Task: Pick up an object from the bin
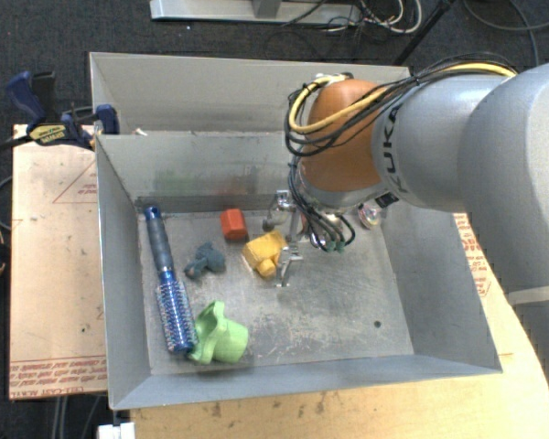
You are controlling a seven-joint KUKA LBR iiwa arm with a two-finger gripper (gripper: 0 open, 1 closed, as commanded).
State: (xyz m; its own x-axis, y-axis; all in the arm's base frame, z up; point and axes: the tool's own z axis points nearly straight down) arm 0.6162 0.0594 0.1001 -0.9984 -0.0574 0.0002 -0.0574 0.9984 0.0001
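Observation:
My gripper [285,265] hangs low over the middle of the bin floor, its fingers just right of a yellow lumpy toy [263,253]. One finger [290,256] touches or nearly touches the toy's right side; nothing shows between the fingers. A small orange-red block [234,224] lies behind and left of the toy. Further left sits a grey-blue small figure [205,261].
A blue hairbrush [167,288] lies along the left wall, bristle end toward the front. A light green plastic piece [219,337] rests at the front left beside it. The arm with its orange cover and cables comes in from the right above the bin.

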